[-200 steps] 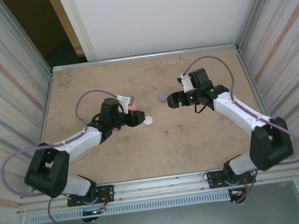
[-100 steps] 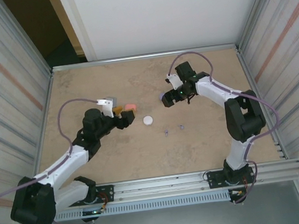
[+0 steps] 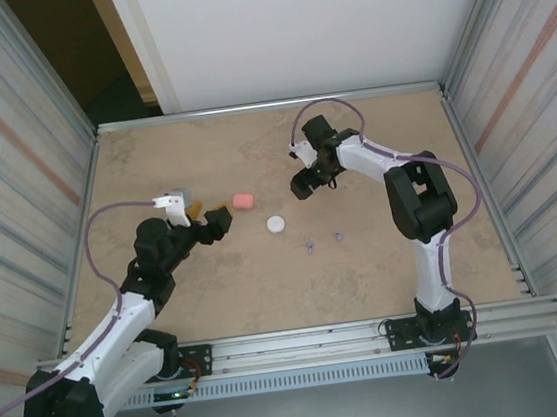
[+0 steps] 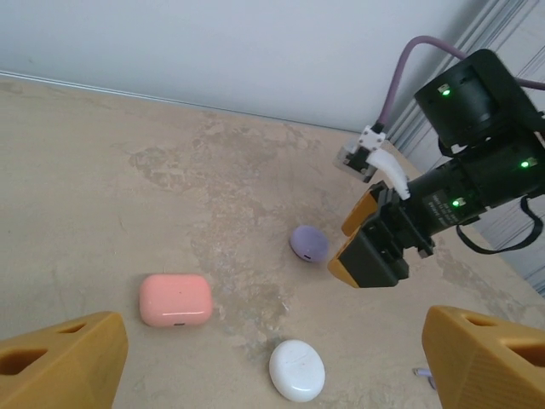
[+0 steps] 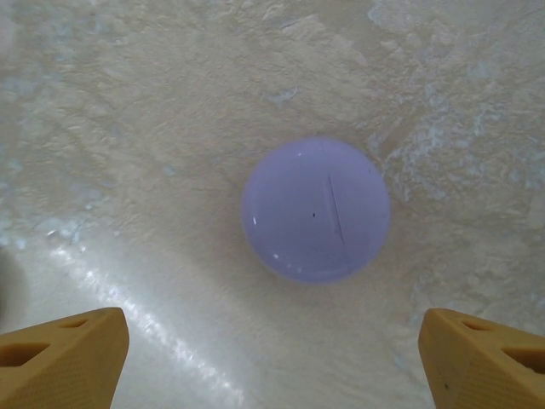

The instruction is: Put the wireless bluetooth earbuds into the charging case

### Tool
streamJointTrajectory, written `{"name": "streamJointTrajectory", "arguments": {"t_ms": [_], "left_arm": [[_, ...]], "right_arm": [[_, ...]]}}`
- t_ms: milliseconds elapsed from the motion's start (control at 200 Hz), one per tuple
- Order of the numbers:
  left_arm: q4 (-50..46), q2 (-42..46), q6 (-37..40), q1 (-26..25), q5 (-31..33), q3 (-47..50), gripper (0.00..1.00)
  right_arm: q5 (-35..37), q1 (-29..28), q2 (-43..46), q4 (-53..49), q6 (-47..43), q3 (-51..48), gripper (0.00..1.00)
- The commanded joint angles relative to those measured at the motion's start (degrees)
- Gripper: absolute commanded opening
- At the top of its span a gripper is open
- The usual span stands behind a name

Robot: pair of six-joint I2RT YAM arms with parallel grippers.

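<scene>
Right wrist: right claw (image 5: 271,366) spread, empty, above shut purple case (image 5: 315,210). Also spread: left claw (image 3: 211,214). Two earbuds (image 3: 309,246) loose on surface (image 3: 268,290); apparently none inserted yet.

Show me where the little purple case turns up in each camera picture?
Top camera: covered by the right claw, right of the pink case.
Left wrist camera: the purple case lies mid-picture, just left of that claw.
Right wrist camera: dead centre, between that claw's orange fingertips.
Shared landmark: the right claw.
</scene>
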State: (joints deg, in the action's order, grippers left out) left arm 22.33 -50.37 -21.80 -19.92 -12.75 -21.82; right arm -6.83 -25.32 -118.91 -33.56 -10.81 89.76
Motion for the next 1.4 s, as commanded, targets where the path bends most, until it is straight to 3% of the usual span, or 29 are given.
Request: {"name": "streamJointTrajectory", "arguments": {"t_ms": [0, 687, 1012, 1288, 1393], "left_arm": [[-0.7, 2.1, -0.3, 0.4, 0.8, 0.1, 0.89], [-2.0, 6.5, 1.4, 0.4, 1.5, 1.1, 0.90], [-2.2, 7.0, 1.5, 0.4, 1.5, 1.0, 0.90], [-3.0, 7.5, 1.6, 0.4, 1.6, 1.1, 0.90], [-3.7, 7.6, 1.8, 0.4, 1.4, 1.0, 0.90]], "right_arm": [[4.0, -0.6, -2.5, -2.2, -2.7, 3.1, 0.86], [2.0, -0.8, -9.0, -3.1, -4.2, 9.2, 0.64], [2.9, -1.3, -10.5, -4.3, -4.8, 10.8, 0.61], [3.5, -1.7, -10.8, -4.9, -5.1, 11.3, 0.46], [3.6, -1.7, -9.1, -4.2, -4.9, 9.8, 0.44]]}}
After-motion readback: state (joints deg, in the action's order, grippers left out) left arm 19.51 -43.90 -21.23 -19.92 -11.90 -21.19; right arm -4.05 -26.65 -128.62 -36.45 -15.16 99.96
